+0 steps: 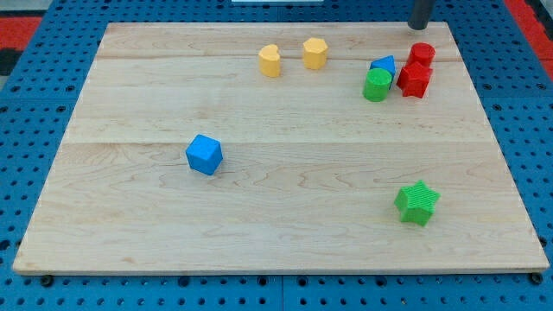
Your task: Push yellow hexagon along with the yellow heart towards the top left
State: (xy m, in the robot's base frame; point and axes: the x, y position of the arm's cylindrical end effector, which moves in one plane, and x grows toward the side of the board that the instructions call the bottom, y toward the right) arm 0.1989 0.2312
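My tip sits at the board's top edge near the top right corner; bare rod end, touching no block. Yellow hexagon lies well to the tip's left, near the top edge; yellow heart just beside it, further left, a small gap between them. Directly below the tip: red cylinder, red star-like block, small blue block of unclear shape and green cylinder, clustered. Blue cube left of centre. Green star toward the bottom right corner.
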